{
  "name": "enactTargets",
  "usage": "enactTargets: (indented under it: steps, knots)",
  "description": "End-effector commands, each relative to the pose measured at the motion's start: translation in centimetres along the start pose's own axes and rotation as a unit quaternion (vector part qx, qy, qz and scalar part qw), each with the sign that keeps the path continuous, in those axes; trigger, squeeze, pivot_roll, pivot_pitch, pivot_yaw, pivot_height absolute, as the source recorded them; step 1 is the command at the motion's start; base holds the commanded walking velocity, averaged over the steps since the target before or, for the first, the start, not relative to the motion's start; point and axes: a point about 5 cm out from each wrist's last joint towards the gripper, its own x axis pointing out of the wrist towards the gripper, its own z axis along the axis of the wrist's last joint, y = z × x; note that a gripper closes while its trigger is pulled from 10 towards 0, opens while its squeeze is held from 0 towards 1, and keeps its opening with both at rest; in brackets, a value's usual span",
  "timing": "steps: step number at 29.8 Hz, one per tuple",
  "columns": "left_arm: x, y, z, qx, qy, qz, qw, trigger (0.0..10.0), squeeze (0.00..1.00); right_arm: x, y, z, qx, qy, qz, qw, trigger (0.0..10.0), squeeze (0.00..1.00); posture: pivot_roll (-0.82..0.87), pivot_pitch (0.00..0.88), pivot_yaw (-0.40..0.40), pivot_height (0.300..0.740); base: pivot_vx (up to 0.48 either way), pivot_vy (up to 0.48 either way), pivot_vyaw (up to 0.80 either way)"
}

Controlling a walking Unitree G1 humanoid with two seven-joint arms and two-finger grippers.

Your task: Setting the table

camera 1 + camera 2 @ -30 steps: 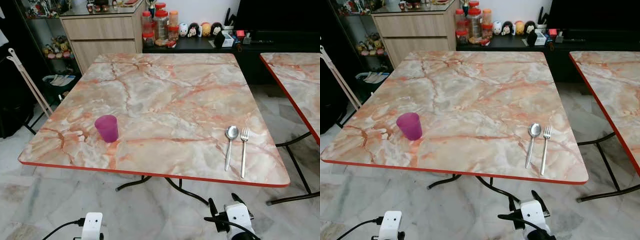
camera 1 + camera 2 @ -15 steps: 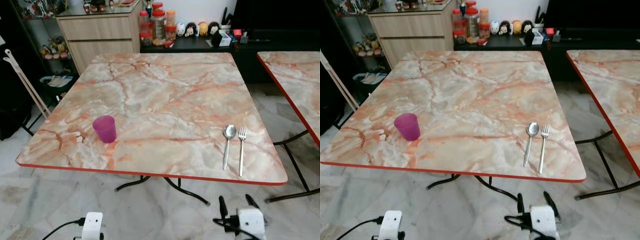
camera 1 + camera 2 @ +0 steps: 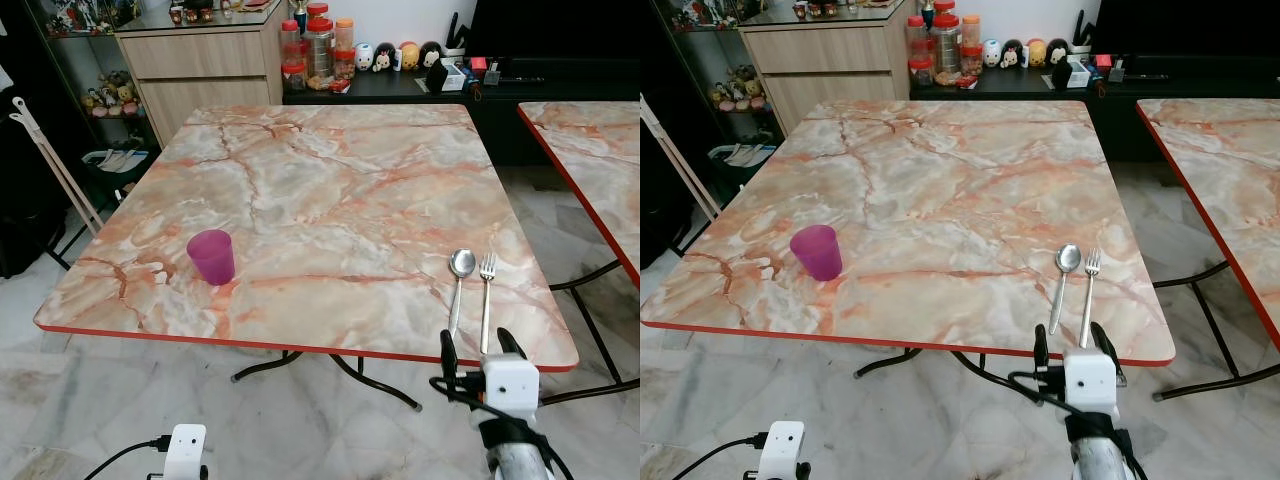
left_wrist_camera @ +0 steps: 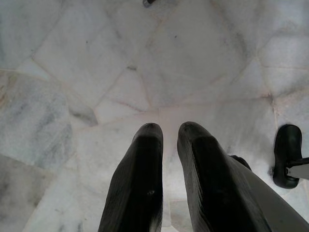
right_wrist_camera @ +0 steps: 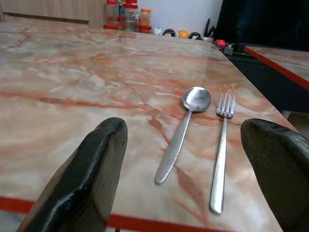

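The right gripper (image 3: 478, 345) has risen, jaws spread, to the spoon (image 3: 459, 285) and fork (image 3: 486, 296).

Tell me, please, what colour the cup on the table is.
The cup is magenta-purple, clearest in the left eye view.

On my table (image 3: 330, 180), the cup (image 3: 212, 256) sits left of centre in the frame. The spoon (image 3: 458, 288) and fork (image 3: 485, 295) lie side by side at lower right, just above my right gripper (image 3: 478, 350).
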Motion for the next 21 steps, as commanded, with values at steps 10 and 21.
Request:
enactTargets:
  steps: [10,21]
  knots:
    - [0.0,0.3,0.0,0.007,-0.001,0.004,1.0,10.0,0.0,5.4,-0.3,2.3,0.057,-0.012,-0.047,0.997,10.0,0.0,-0.1,0.0,0.057,0.74,0.0,0.0,0.0]
    - [0.0,0.4,0.3,0.0,-0.004,0.009,1.0,10.0,0.0,8.1,0.7,3.3,0.061,-0.012,-0.03,0.998,10.0,0.0,-0.09,0.0,0.054,0.74,0.0,0.0,0.0]
